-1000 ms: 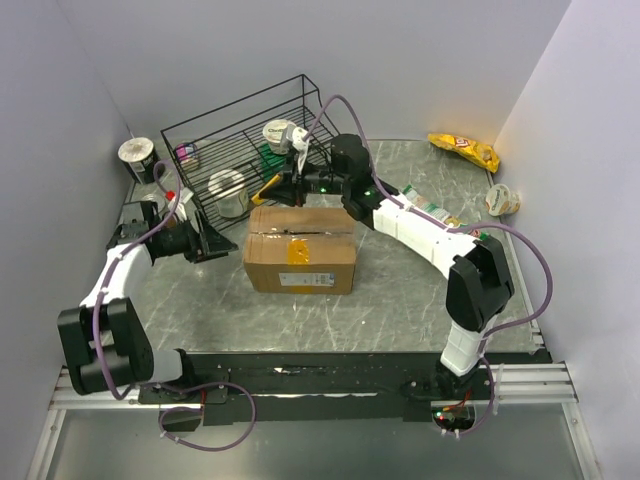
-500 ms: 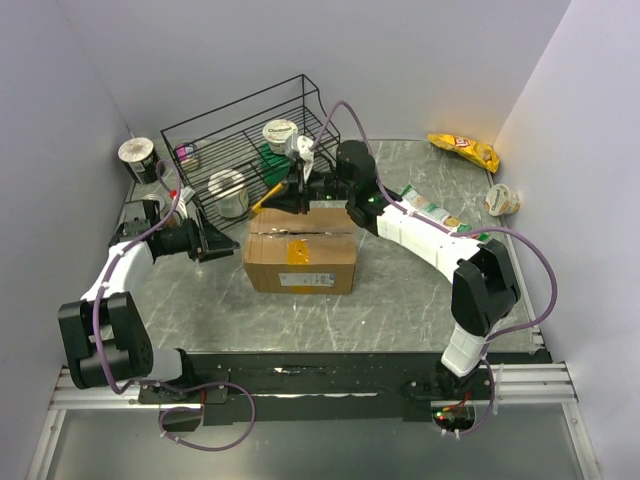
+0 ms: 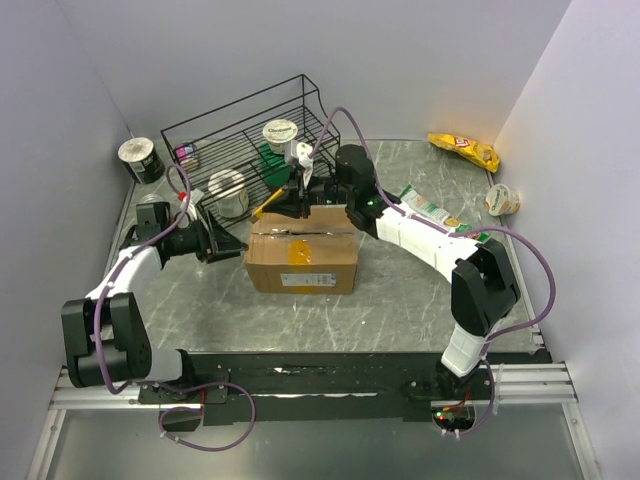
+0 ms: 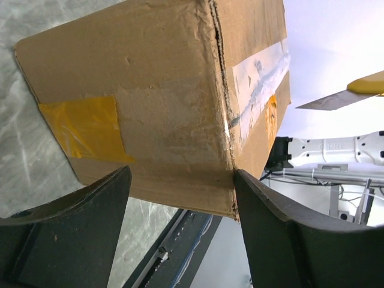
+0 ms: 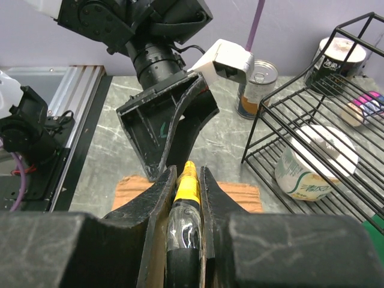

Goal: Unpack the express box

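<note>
Where the grey marbled table (image 3: pixel 400 300) meets pale lilac walls (image 3: pixel 420 60), the taped corrugated box (image 3: pixel 300 262) sits mid-frame, a black wire rack (image 3: pixel 240 140) at upper left; left gripper (image 3: pixel 228 245) spread wide at its left end; right gripper (image 5: pixel 186 174) clamped on a yellow-handled knife (image 5: pixel 187 191) above its far edge.

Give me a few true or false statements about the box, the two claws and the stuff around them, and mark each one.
1. The right claw is shut on a yellow-handled knife. True.
2. The left claw is shut. False: it is open, at the left end of the box.
3. The box's top flaps stand open. False: they lie closed.
4. A yellow snack bag lies near the table's far right corner. True.
5. The wire rack is empty. False: it holds cups.
</note>
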